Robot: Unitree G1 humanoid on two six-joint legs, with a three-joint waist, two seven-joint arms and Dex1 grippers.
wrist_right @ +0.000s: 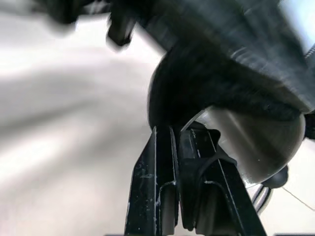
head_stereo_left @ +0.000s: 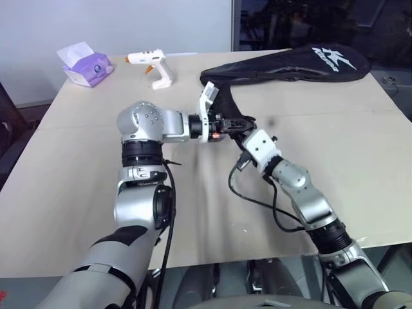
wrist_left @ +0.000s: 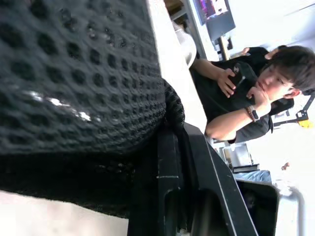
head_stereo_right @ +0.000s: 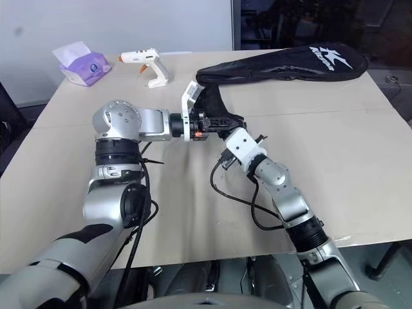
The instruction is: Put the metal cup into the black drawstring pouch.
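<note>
Both claws (head_stereo_left: 233, 123) clamp the black drawstring pouch (wrist_left: 83, 98); metal cup (wrist_right: 256, 142) axis unclear.

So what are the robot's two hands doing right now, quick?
Left gripper: shut, pinching the black drawstring pouch.
Right gripper: shut on the pouch's fabric, with the metal cup right beside its fingers.

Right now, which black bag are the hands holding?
The small black drawstring pouch, pinched between left hand and right hand. The long racket case with white lettering lies untouched behind.
</note>
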